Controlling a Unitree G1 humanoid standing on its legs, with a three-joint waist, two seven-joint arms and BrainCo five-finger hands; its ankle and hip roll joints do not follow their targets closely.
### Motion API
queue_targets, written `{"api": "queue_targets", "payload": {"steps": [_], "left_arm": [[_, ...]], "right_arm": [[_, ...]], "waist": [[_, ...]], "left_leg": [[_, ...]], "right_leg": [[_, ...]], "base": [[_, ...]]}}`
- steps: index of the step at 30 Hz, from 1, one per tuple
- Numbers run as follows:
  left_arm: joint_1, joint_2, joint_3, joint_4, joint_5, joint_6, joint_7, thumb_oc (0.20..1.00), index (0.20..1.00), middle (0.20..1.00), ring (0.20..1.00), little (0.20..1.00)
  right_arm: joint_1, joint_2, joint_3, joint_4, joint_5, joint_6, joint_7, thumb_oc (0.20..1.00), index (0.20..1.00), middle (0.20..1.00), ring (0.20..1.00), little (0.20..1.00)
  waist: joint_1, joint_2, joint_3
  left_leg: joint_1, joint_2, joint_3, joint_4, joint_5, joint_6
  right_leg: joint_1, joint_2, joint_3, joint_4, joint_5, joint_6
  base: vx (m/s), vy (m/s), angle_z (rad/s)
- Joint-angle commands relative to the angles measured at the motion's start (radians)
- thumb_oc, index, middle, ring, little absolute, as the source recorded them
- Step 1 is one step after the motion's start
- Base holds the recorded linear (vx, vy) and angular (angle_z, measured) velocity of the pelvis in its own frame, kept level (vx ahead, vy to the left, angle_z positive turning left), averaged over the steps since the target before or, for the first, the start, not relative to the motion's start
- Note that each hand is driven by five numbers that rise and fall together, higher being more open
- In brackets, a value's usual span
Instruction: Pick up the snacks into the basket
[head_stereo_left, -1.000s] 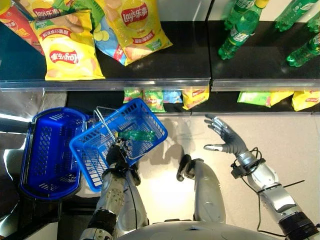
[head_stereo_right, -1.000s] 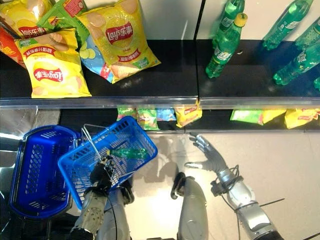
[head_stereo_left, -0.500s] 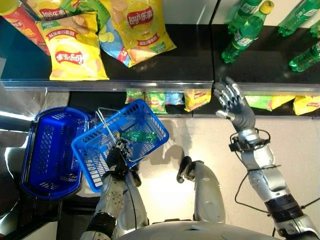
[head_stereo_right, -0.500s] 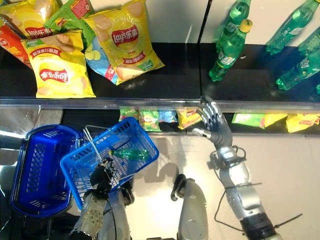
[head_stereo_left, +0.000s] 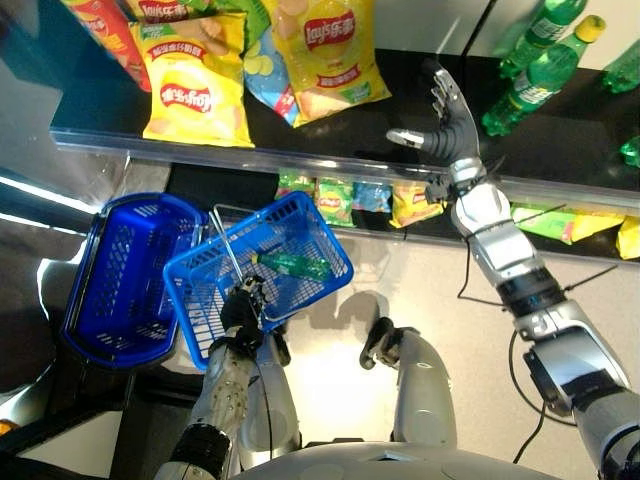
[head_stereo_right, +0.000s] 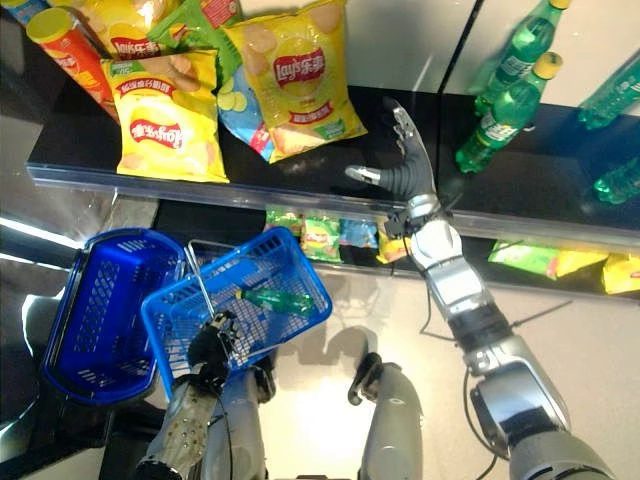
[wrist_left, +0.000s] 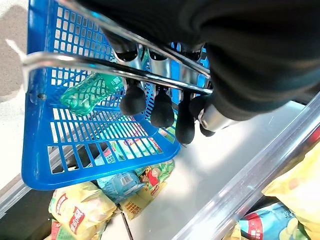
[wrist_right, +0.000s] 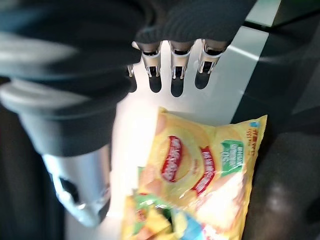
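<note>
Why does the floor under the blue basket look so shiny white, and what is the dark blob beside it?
In the left eye view, light glares off the floor below the basket; the dark blob is the basket's shadow. In the right wrist view, the yellow chip bag looks fairly sharp.

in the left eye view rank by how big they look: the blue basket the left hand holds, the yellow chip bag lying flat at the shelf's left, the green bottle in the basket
1. blue basket, held by its handle in the left hand
2. yellow chip bag
3. green bottle

The basket hangs farther from the camera than the shelf, which shrinks its apparent size, but the gaps look wide enough for the order to hold.
</note>
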Motion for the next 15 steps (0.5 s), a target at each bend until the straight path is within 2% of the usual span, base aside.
{"api": "queue_targets", "payload": {"steps": [1,4,10,11,12,15], "left_arm": [[0.024,0.061,0.021,-0.195,-0.047,-0.092,0.004,0.2,0.2,0.2,0.2,0.2],[0.023,0.065,0.018,-0.196,-0.048,-0.088,0.004,0.2,0.2,0.2,0.2,0.2],[0.019,0.088,-0.017,-0.202,-0.042,-0.086,0.004,0.2,0.2,0.2,0.2,0.2],[0.016,0.094,-0.023,-0.203,-0.043,-0.087,0.003,0.2,0.2,0.2,0.2,0.2],[0.015,0.094,-0.023,-0.202,-0.043,-0.087,0.003,0.2,0.2,0.2,0.2,0.2],[0.017,0.104,-0.034,-0.201,-0.045,-0.087,-0.001,0.2,0.2,0.2,0.2,0.2]], "right_arm": [[-0.151,0.025,0.012,0.074,-0.026,-0.007,-0.05,1.0,1.0,1.0,1.0,1.0],[-0.221,0.046,0.028,0.16,-0.021,0.004,-0.05,1.0,1.0,1.0,1.0,1.0],[-0.467,0.088,0.061,0.53,-0.013,0.032,-0.104,1.0,1.0,1.0,1.0,1.0],[-0.525,0.084,0.071,0.624,-0.008,0.032,-0.113,1.0,1.0,1.0,1.0,1.0],[-0.528,0.084,0.072,0.627,-0.007,0.03,-0.112,1.0,1.0,1.0,1.0,1.0],[-0.626,0.075,0.091,0.803,0.012,0.047,-0.106,1.0,1.0,1.0,1.0,1.0]], "waist": [[0.032,0.002,-0.031],[0.038,0.002,-0.028],[0.062,0.009,-0.024],[0.067,0.012,-0.024],[0.067,0.012,-0.023],[0.084,0.019,-0.028]], "left_leg": [[0.027,0.003,-0.003,0.068,-0.086,0.029],[0.025,0.001,-0.01,0.062,-0.082,0.029],[0.013,-0.013,-0.025,0.046,-0.069,0.03],[0.007,-0.017,-0.03,0.043,-0.065,0.03],[0.006,-0.017,-0.03,0.043,-0.065,0.03],[-0.001,-0.027,-0.044,0.027,-0.053,0.031]], "right_leg": [[0.057,-0.037,0.046,-0.09,0.151,0.163],[0.06,-0.037,0.044,-0.092,0.153,0.163],[0.054,-0.034,0.037,-0.094,0.16,0.166],[0.052,-0.035,0.033,-0.094,0.16,0.167],[0.052,-0.035,0.032,-0.094,0.16,0.167],[0.054,-0.037,0.021,-0.098,0.161,0.168]], "base": [[0.0,0.0,0.04],[0.0,-0.001,0.03],[0.0,0.001,0.01],[-0.01,0.003,0.1],[-0.01,-0.001,0.13],[-0.01,-0.008,0.1]]}}
